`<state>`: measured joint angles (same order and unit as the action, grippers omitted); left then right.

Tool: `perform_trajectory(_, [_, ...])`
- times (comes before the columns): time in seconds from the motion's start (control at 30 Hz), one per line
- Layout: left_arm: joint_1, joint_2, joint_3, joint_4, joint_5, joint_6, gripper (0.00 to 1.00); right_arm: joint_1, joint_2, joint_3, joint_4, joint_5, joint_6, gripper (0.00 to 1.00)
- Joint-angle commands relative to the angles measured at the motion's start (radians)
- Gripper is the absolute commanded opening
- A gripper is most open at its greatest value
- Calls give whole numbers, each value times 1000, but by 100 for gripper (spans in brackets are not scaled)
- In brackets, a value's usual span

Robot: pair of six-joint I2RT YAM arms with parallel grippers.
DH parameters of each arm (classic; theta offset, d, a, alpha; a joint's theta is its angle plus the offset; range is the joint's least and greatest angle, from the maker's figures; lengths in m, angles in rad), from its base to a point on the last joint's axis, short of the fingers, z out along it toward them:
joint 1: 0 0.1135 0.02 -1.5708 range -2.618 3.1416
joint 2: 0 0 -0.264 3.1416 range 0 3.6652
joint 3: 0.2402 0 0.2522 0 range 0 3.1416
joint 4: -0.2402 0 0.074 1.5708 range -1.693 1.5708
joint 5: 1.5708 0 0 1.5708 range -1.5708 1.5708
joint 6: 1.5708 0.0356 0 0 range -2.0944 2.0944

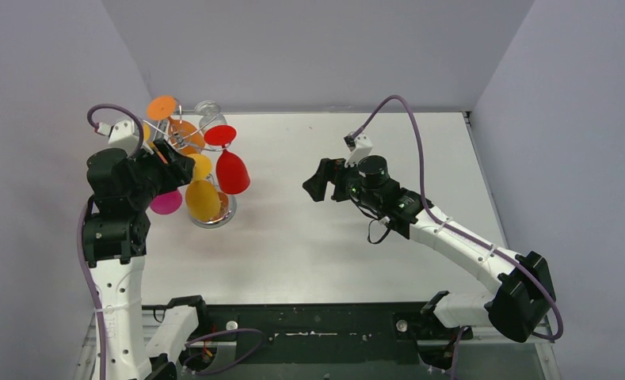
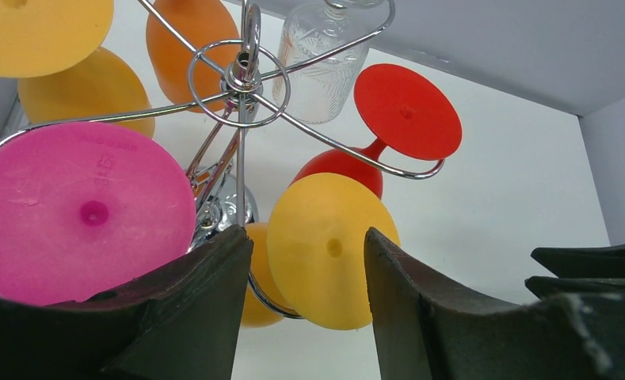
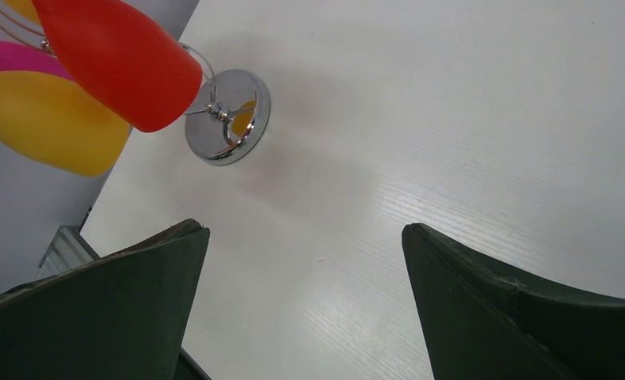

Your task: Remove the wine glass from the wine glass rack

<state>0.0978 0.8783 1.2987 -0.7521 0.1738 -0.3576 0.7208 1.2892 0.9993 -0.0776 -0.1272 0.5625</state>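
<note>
The wine glass rack [image 1: 184, 141], silver wire on a round shiny base [image 3: 228, 117], stands at the far left of the table. Several wine glasses hang from it upside down: yellow [image 1: 203, 199], red [image 1: 232, 172], pink [image 1: 166, 203], orange [image 1: 185, 134] and clear [image 1: 207, 109]. My left gripper [image 1: 184, 168] is open close beside the rack. In the left wrist view its jaws [image 2: 306, 231] frame the yellow glass's round foot [image 2: 333, 261], which lies just beyond the fingertips, not pinched. My right gripper [image 1: 313, 186] hangs wide open over mid-table, holding nothing.
The pink glass's foot [image 2: 79, 214] sits close to the left finger. The rack's curled arms [image 2: 241, 79] spread above the left gripper. Grey walls close in the left, back and right sides. White table [image 3: 420, 119] lies under the right gripper [image 3: 305, 229].
</note>
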Motion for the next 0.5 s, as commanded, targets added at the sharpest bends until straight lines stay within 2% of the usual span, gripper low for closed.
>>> perform_trajectory(0.0, [-4, 4, 40, -36, 45, 24, 52, -3, -19, 25, 37, 14, 10, 100])
perform_trajectory(0.47, [-4, 49, 66, -110, 55, 64, 50, -3, -21, 21, 38, 14, 26, 100])
